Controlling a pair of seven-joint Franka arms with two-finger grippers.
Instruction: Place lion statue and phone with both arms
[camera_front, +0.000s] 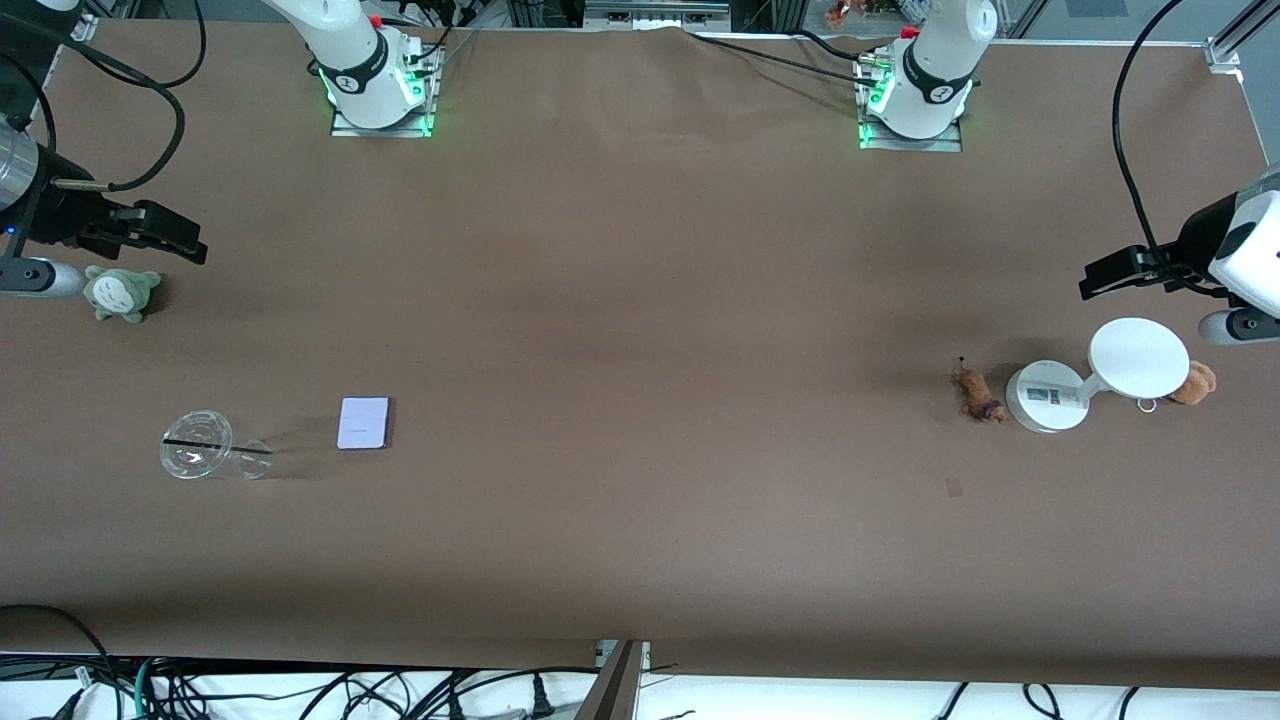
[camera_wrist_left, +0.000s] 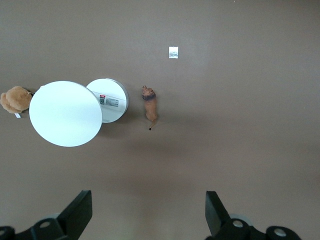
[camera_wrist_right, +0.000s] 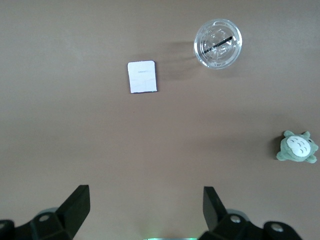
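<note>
Here the tan plush bear (camera_front: 1194, 382) is half hidden by the disc of the white round stand (camera_front: 1138, 358) in the front view, with only its rounded body and a keyring showing; the left wrist view shows more of it but not its face. Both arms are cut off by the picture edges, so only their bases, wrists and grippers are seen. A small pale patch (camera_front: 954, 487) on the table (camera_front: 640, 300) is too small to identify.

Counted: one lion statue (camera_front: 978, 391), one phone (camera_front: 363, 422), one clear plastic cup (camera_front: 203, 447) standing upright, one grey-green plush toy (camera_front: 120, 292), one bear, one stand, two grippers.

The lion statue lies on the table toward the left arm's end, just beside the stand's round base and nearer the table's middle than it. The phone lies flat toward the right arm's end, beside the cup and nearer the front edge than the plush toy.

The left gripper (camera_front: 1110, 273) hangs above the table at the left arm's end, fingers (camera_wrist_left: 77, 212) spread apart and holding nothing. The right gripper (camera_front: 170, 235) hangs at the right arm's end, high above the table, fingers (camera_wrist_right: 75, 205) likewise spread and holding nothing.
</note>
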